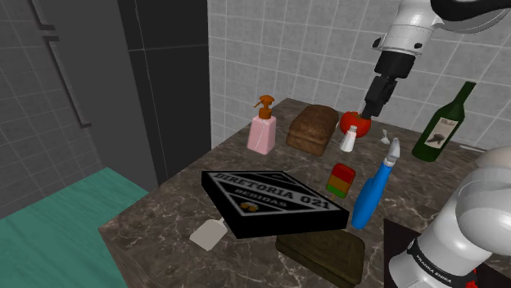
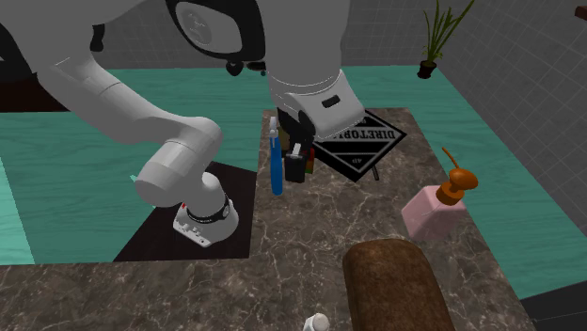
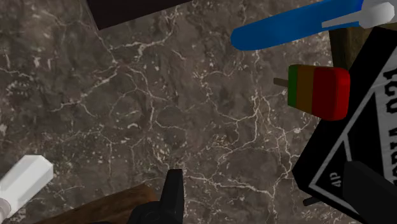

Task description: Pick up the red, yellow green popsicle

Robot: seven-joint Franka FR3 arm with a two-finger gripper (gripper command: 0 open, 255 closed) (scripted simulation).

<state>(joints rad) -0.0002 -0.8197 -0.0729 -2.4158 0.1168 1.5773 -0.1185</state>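
— Looking along the gripper (image 3: 264,172), we see its two black fingers (image 3: 173,191) standing well apart and clasping nothing. Between them we see only the dark marble counter (image 3: 127,95) and a corner of the black box (image 3: 362,127).
— And where do we find the popsicle?
— We find the popsicle (image 3: 318,91) lying flat on the counter, just beside an edge of that box, with the long blue bottle (image 3: 286,32) on its other side. Its bands run green at the stick end, then yellow-orange, then red.
— Do we see the gripper touching it?
— No. In the shoulder view we see the gripper (image 1: 370,110) hanging above a white shaker (image 1: 349,141) and a red round thing (image 1: 354,123), while the popsicle (image 1: 341,180) lies apart from it, nearer the stand.
— What else do we see there?
— A pink soap dispenser (image 1: 262,131) and a brown loaf (image 1: 313,128) toward the tiled wall, and a green wine bottle (image 1: 442,124) at the shoulder view's right.
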